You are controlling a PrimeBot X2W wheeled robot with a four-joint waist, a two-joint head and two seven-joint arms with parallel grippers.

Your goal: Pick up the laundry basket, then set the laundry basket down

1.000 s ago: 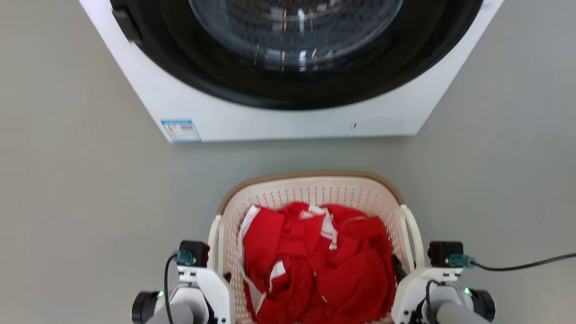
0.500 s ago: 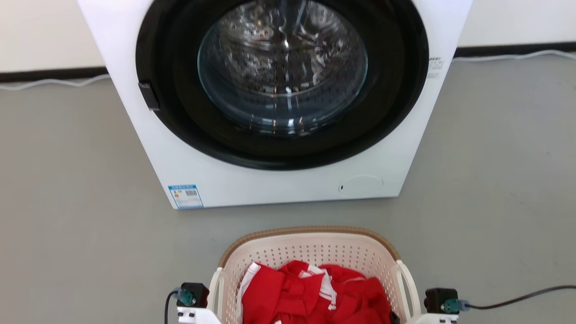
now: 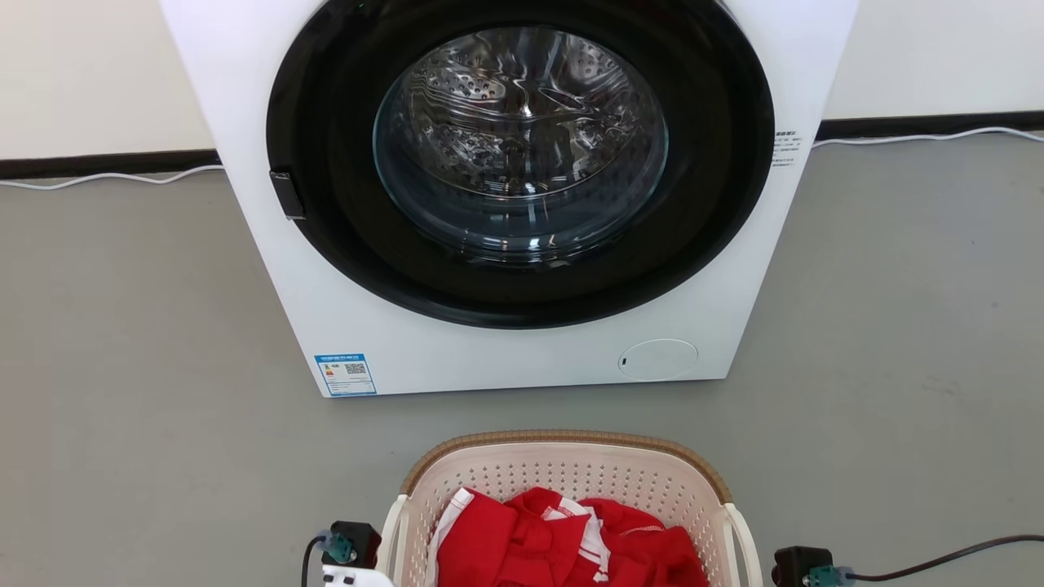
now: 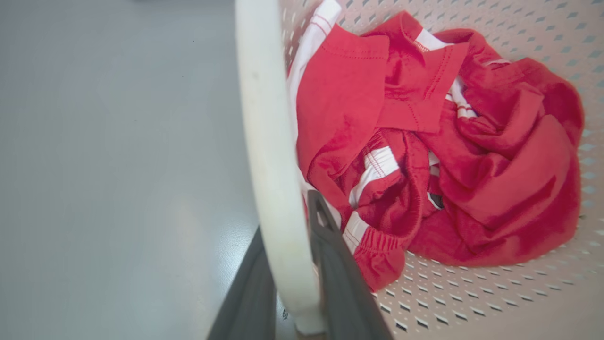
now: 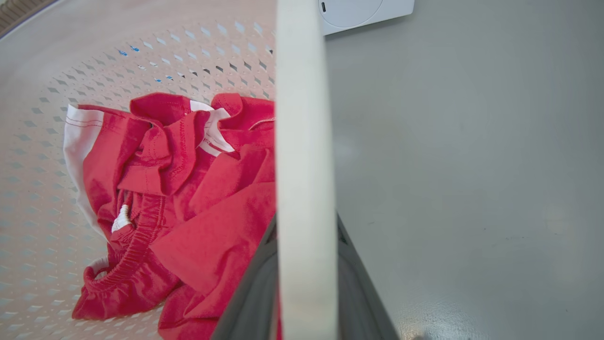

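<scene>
The laundry basket (image 3: pixel 571 475) is at the bottom of the head view, cream with perforated walls and a brown woven-look rim, in front of the washer. Red and white clothes (image 3: pixel 563 542) lie inside it. In the left wrist view my left gripper (image 4: pixel 285 222) is shut on the basket's white loop handle (image 4: pixel 264 118), one dark finger on each side. In the right wrist view my right gripper (image 5: pixel 306 226) is shut the same way on the other white handle (image 5: pixel 302 118). The clothes (image 4: pixel 424 141) fill the basket's bottom (image 5: pixel 28 189).
A white front-loading washer (image 3: pixel 506 367) stands just beyond the basket, its round glass door (image 3: pixel 522 147) closed. Grey floor (image 3: pixel 122 367) stretches on both sides. A white cable (image 3: pixel 106 176) runs along the wall, and a black cable (image 3: pixel 938 559) trails from my right wrist.
The whole head picture has shifted: the camera has moved, so more of the washer shows and the basket sits lower in the picture. Both arms have dropped past the bottom edge.
</scene>
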